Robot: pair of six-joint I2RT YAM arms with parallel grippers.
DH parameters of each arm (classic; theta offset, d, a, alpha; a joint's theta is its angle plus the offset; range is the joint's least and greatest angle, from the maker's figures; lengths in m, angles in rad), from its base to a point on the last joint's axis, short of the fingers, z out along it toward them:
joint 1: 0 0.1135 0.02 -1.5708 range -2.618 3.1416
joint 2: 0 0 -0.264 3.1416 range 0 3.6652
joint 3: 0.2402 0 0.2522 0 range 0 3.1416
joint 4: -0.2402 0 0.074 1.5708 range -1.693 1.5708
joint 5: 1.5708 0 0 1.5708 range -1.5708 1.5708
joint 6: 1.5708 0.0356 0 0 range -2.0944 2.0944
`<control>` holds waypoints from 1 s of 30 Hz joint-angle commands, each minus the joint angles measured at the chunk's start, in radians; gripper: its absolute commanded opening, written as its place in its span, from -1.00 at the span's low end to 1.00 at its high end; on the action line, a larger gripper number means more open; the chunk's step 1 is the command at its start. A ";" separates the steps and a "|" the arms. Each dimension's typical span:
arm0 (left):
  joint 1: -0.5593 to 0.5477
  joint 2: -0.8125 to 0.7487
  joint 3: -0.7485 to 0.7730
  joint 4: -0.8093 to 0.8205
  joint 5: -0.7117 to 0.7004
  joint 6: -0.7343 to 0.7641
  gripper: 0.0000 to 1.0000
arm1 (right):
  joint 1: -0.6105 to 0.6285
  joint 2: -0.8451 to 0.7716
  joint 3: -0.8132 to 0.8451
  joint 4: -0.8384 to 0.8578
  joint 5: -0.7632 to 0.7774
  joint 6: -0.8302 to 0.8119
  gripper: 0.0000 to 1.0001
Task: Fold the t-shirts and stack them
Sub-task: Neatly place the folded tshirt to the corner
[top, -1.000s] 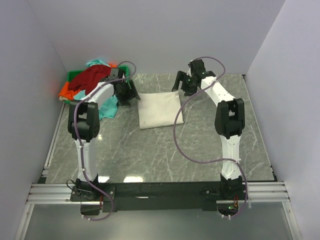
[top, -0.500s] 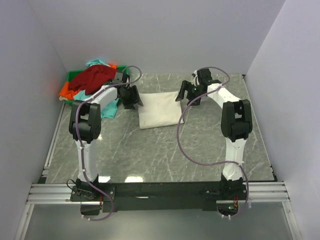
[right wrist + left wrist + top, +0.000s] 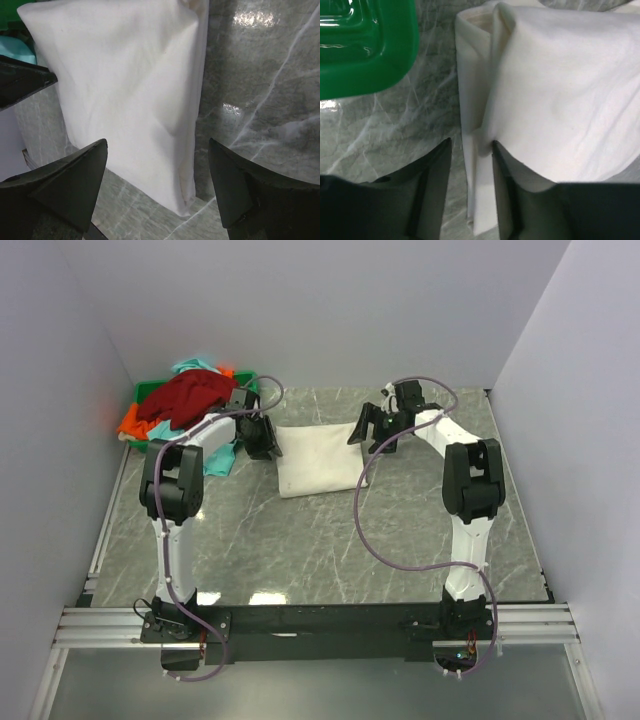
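The cream-white t-shirt [image 3: 318,460] lies folded into a rectangle on the marble table. My left gripper [image 3: 262,436] is at its far left edge, low on the table. In the left wrist view the left gripper [image 3: 471,142] is narrowly open, with the shirt's folded edge [image 3: 555,100] between the fingers and the right finger against the cloth. My right gripper [image 3: 371,430] is at the far right corner. In the right wrist view the right gripper [image 3: 157,142] is wide open above the shirt [image 3: 125,85], empty. The dark red t-shirt [image 3: 186,394], orange t-shirt [image 3: 133,423] and teal t-shirt [image 3: 216,456] are heaped at the back left.
The green plastic bin [image 3: 148,392] stands in the back left corner under the heap; its rim [image 3: 365,45] is close to the left gripper. Walls close in on the left, back and right. Bare marble table [image 3: 330,540] lies in front of the cream shirt.
The right gripper has come down and forward to the shirt's far right corner. The left gripper has come down slightly onto the shirt's left edge. The shirt has not moved.
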 commanded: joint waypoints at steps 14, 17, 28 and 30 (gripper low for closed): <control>-0.001 0.056 -0.036 0.048 -0.011 -0.013 -0.99 | -0.008 0.039 -0.077 0.079 -0.039 0.001 0.74; -0.003 0.048 -0.055 0.050 -0.018 -0.010 -0.99 | -0.008 0.066 -0.054 0.073 -0.054 0.003 0.74; -0.001 0.024 -0.112 0.091 0.005 -0.007 -0.99 | 0.032 0.146 -0.029 0.085 -0.082 0.033 0.47; -0.001 0.021 -0.117 0.096 0.012 -0.005 -0.99 | 0.038 0.157 -0.019 0.082 -0.083 0.032 0.41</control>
